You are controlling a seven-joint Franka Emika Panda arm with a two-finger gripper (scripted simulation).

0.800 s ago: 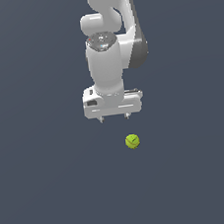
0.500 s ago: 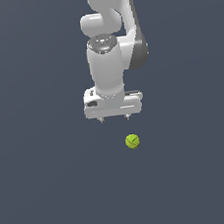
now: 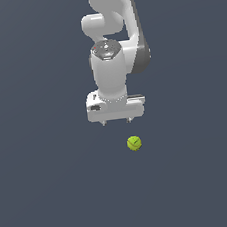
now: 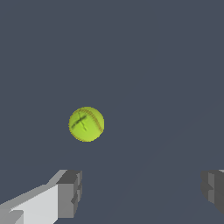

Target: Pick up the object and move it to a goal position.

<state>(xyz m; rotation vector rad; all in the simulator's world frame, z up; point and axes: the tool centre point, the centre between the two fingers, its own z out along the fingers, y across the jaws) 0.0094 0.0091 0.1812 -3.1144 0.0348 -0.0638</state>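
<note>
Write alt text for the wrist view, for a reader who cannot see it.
A small yellow-green ball with darker seam marks lies alone on a plain dark grey surface. The open gripper shows only its two grey fingertips at the picture's edge, spread wide apart, with the ball outside the gap and untouched.

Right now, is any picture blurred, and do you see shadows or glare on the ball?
Exterior view: sharp, flat even light, no shadow under the ball, soft shine on the white arm. Wrist view: ball crisp with seams readable, no glare; the fingers are cut off by the frame edge.
</note>
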